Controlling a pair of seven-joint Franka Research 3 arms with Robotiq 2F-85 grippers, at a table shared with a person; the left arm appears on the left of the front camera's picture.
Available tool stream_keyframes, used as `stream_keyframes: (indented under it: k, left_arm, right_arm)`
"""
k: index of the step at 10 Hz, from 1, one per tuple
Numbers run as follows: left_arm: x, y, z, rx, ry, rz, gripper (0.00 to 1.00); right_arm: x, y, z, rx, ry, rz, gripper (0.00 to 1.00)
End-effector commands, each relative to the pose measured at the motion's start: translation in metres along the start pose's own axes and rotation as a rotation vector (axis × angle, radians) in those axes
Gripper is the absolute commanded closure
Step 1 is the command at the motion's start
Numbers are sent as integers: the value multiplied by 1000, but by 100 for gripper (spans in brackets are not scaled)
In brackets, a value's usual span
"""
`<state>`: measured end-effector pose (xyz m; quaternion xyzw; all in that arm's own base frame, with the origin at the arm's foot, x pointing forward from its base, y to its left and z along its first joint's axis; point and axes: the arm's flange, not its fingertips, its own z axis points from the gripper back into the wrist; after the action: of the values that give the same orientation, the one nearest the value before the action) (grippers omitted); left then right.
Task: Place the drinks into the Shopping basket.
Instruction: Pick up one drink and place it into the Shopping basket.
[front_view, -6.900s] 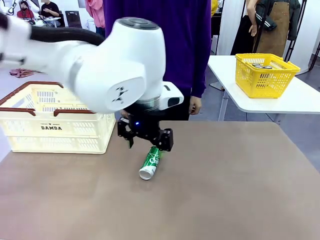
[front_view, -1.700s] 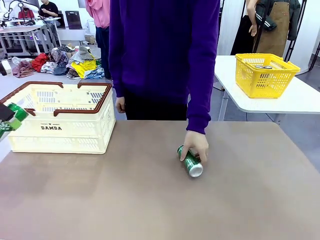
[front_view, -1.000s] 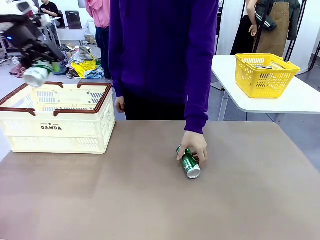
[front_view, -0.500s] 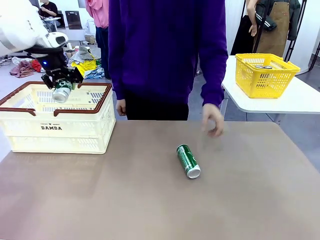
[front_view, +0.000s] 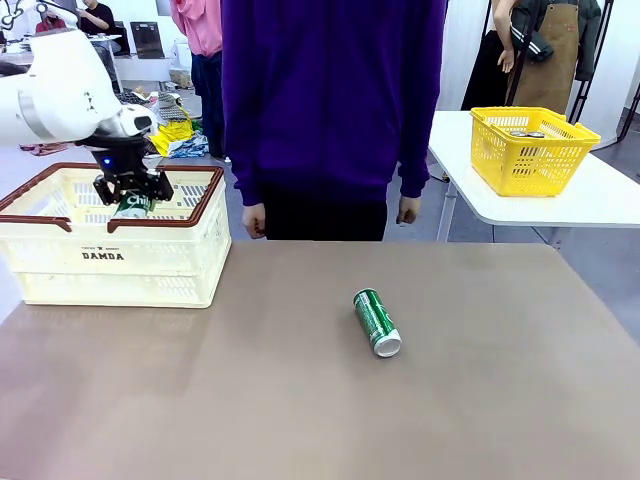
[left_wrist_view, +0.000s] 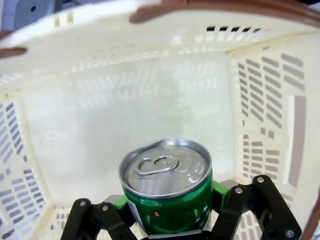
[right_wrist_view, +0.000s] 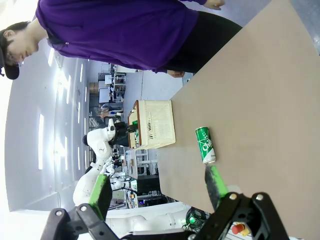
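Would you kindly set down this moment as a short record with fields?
Left claw: shut on a green can, held top-up over the inside of the Shopping basket, near rim level
Right claw: open, holding nothing
Second green can: lying on its side on the table, untouched
Person: standing at the far edge, hands down
Progress: one can not yet released, one left

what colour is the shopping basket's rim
Dark brown, on the Shopping basket; clearest in the front view.

table (front_view: 300, 420): brown, big | side table (front_view: 610, 205): white, right, yellow basket (front_view: 530, 165) on top | floor (front_view: 590, 255): grey | far left: clothes pile (front_view: 175, 133)
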<state>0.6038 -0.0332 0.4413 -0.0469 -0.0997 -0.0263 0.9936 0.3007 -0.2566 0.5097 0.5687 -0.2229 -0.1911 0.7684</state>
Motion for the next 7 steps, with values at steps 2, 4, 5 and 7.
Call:
stream_keyframes:
  k: [2, 4, 5, 7]
  left_arm:
    - [-4, 1, -16, 16, 18, -3, 100]
    - [-4, 1, -26, 28, 34, -15, 100]
    - [-3, 1, -28, 32, 38, -15, 100]
    - [-2, -1, -35, 49, 63, -23, 100]
  right_arm:
    - [1, 1, 1, 17, -2, 22, 0]
    - [1, 1, 1, 17, -2, 22, 0]
    - [1, 1, 1, 17, -2, 22, 0]
    - [1, 1, 1, 17, -2, 22, 0]
